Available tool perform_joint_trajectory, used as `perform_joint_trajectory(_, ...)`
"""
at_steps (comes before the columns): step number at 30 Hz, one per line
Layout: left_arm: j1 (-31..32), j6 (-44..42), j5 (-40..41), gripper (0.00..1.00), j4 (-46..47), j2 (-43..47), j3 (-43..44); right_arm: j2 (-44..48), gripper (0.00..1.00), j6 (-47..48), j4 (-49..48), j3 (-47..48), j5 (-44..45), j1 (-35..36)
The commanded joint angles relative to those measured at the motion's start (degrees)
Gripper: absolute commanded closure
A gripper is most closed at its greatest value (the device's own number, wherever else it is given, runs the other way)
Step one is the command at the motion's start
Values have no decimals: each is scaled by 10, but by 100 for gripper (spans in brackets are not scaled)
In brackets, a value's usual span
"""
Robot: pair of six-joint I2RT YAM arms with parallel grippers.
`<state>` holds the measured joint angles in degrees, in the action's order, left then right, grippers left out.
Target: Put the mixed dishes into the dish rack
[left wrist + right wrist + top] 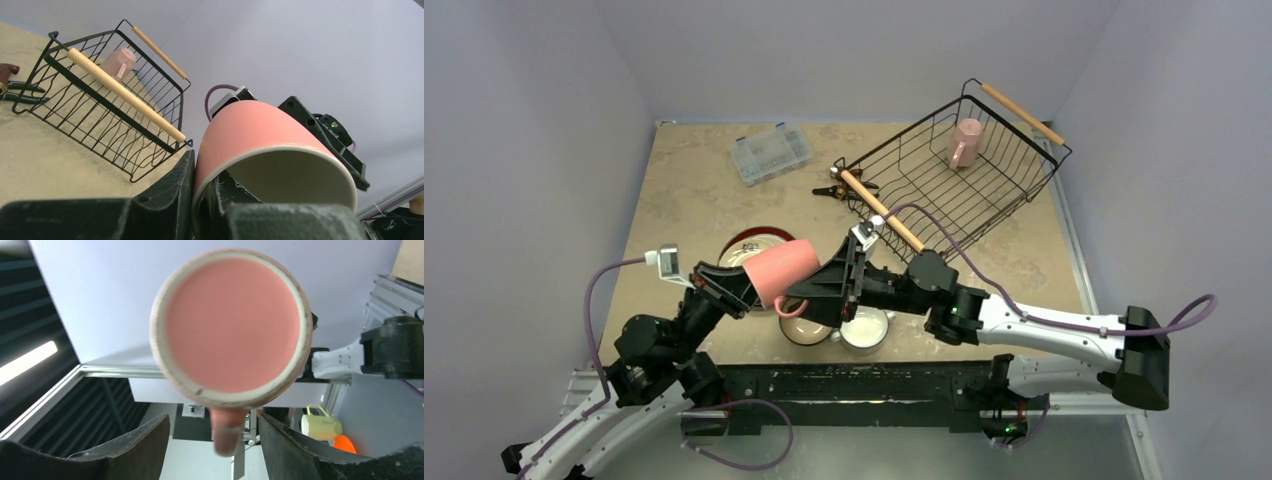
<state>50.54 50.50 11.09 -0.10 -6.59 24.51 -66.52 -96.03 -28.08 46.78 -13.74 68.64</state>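
A pink mug [784, 268] hangs tilted above the table's near middle. My left gripper [749, 295] is shut on its rim; in the left wrist view one finger [172, 192] presses the mug [260, 130] from outside and the other sits inside. My right gripper [797, 300] faces the mug's base [232, 325], open, its fingers either side of the handle [227, 432] without touching it. A second pink mug [965, 142] lies in the black wire dish rack [882, 210] at the back right. A red-rimmed plate [742, 243], a bowl [802, 332] and a white cup [864, 330] rest below the arms.
A clear compartment box [771, 153] sits at the back middle. A small black-and-red hand tool [834, 188] lies against the rack's left corner. The rack [115, 100] stands tilted, its near wooden handle toward the arms.
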Motion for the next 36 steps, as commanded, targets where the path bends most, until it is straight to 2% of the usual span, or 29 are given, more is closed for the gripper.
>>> perform_joint_trajectory(1, -1, 21, -11, 100, 101, 11, 8, 36, 35, 4, 4, 0, 52, -7)
perform_joint_trajectory(5, -1, 24, -19, 100, 117, 0, 4, 13, 36, 16, 15, 37, 38, -7)
perform_joint_trajectory(9, 0, 26, -35, 100, 135, -15, 5, -13, 48, 13, 7, 57, 26, -7)
perform_joint_trajectory(12, -1, 25, -41, 100, 129, -23, 10, -20, 51, 21, 15, 71, 24, -7)
perform_joint_trajectory(15, 0, 25, -40, 100, 120, -23, 11, -17, 66, 30, 24, 72, 28, -7)
perform_joint_trajectory(19, 0, 29, -37, 100, 108, -22, 10, -5, 100, 40, 31, 58, 43, -7)
perform_joint_trajectory(21, -1, 50, -23, 100, 74, -24, 19, 2, 100, 54, 40, 57, 44, -7)
perform_joint_trajectory(24, -1, 93, 11, 98, -88, -37, 74, 18, 100, 91, 84, 71, 63, -9)
perform_joint_trajectory(25, -1, 100, 19, 87, -162, -43, 95, 25, 100, 112, 119, 82, 79, -9)
perform_joint_trajectory(27, 0, 99, 26, 62, -240, -51, 131, 40, 100, 160, 203, 113, 122, -10)
perform_joint_trajectory(30, 0, 95, 33, 38, -312, -42, 154, 66, 100, 228, 336, 160, 215, -12)
perform_joint_trajectory(33, 0, 106, 50, 25, -379, -13, 162, 81, 100, 313, 444, 203, 310, -20)
perform_joint_trajectory(36, -1, 114, 68, 19, -438, 22, 165, 75, 100, 397, 591, 274, 461, -23)
